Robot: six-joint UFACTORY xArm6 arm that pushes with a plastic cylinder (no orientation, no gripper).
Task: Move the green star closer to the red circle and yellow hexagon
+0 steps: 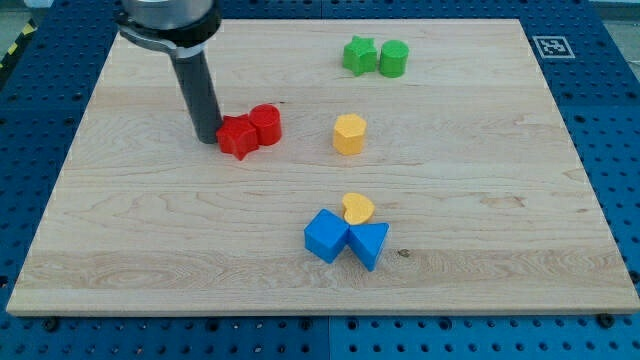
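Observation:
The green star [359, 55] sits near the view's top, right of centre, touching a green circle [393, 58] on its right. The red circle [265, 124] lies left of centre, touching a red star [238, 136] on its lower left. The yellow hexagon [349, 133] stands alone at the centre, to the right of the red circle. My tip [209, 138] rests on the board just left of the red star, touching or almost touching it, far from the green star.
A yellow heart [358, 209], a blue cube [326, 236] and a blue triangle [368, 243] cluster together below the centre. The wooden board [120, 250] lies on a blue perforated table. A marker tag [549, 46] is at the board's top right corner.

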